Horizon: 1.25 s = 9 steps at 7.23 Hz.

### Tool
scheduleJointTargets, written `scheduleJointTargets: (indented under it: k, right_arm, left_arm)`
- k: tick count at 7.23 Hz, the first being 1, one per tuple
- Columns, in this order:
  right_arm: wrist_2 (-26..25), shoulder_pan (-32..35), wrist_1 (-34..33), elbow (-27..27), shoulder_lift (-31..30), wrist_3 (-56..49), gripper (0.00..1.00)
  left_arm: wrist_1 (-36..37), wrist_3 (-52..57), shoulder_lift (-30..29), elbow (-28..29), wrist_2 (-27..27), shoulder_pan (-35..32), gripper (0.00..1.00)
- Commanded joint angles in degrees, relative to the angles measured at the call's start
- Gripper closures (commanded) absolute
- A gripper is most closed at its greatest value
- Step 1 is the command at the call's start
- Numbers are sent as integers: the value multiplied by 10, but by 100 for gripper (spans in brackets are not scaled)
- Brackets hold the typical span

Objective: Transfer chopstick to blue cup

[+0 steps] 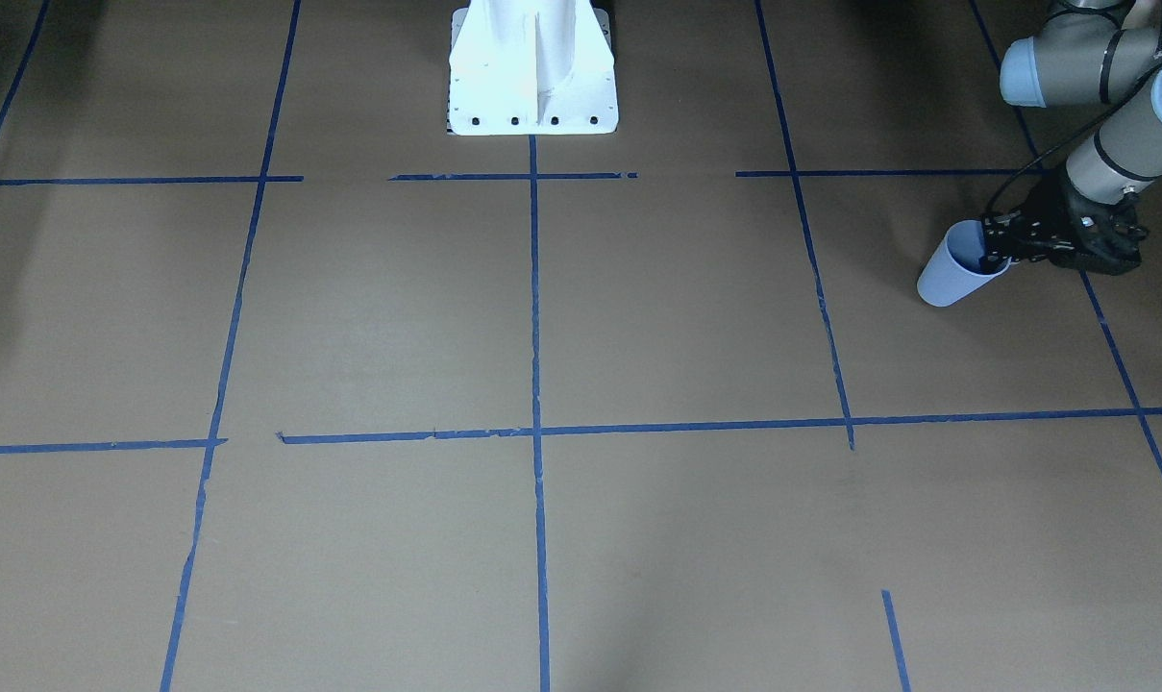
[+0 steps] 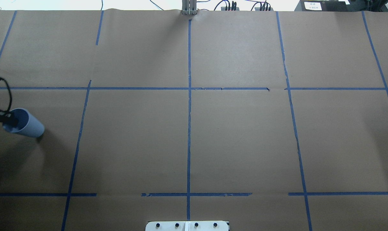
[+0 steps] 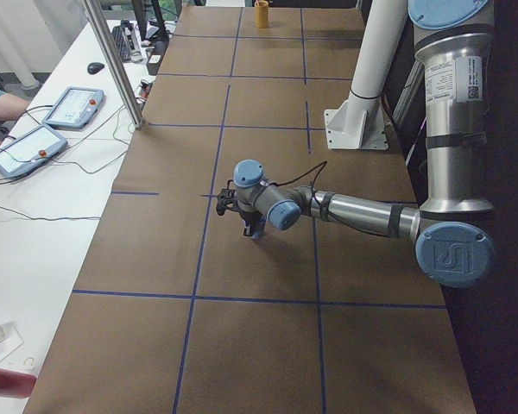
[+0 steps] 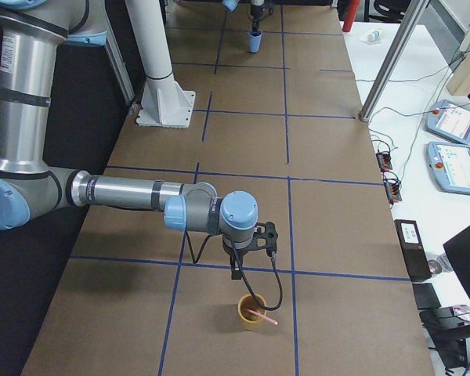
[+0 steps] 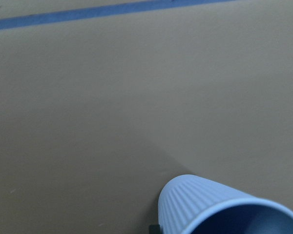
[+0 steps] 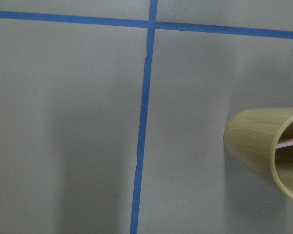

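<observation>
Chopstick (image 4: pixel 262 317): thin, stiff, light, probably slick. It leans in the tan cup (image 4: pixel 247 323), bottom centre of the right-side view. Pinch the end that pokes past the rim.
Right tool (image 4: pixel 235 272) hovers above it; apart or together, can't tell.
Left tool (image 1: pixel 996 252) is at the blue cup (image 1: pixel 951 274) rim, right edge of the front view; clamped or not, can't tell.
Arm sticker (image 3: pixel 468 76): print unreadable.

I work in a robotics lab. My table (image 2: pixel 133 141) is papered brown and gridded with blue tape (image 2: pixel 189 128), and my white pedestal (image 1: pixel 532 67) is bolted on at six o'clock. Towards twelve o'clock stand aluminium posts (image 3: pixel 114 65) and a white bench (image 4: pixel 446 219) holding teach pendants (image 4: pixel 457 166) and cables (image 2: pixel 226 4).
</observation>
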Motion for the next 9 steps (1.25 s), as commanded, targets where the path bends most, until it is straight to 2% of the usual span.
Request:
scheduleJointTargets:
  k: [1,2,3,4,6,7,9]
  right_arm:
    - [1,0,0,0,0,0,0]
    - [1,0,0,0,0,0,0]
    - [2,-1,0,0,0,0,0]
    - [1,-1,0,0,0,0,0]
    - [1,-1,0,-1,0,0,0]
    - [1,-2,-1,-1,0,0,0]
    - [1,-3,-1,-2,0,0,0]
  left_arm:
    - [188,-34,-128,-64,-2,3,100]
    - [211,-101,-199,-62,6,61,98]
    - [215,-212,-258,-53,41,150,98]
    - [225,-300,-341,-20,69,200,98]
    - [227,-380,-493,111,122,239,98]
    - [218,-384,-527,165,131,247,98]
    - [218,-382,-525,170,143,267,98]
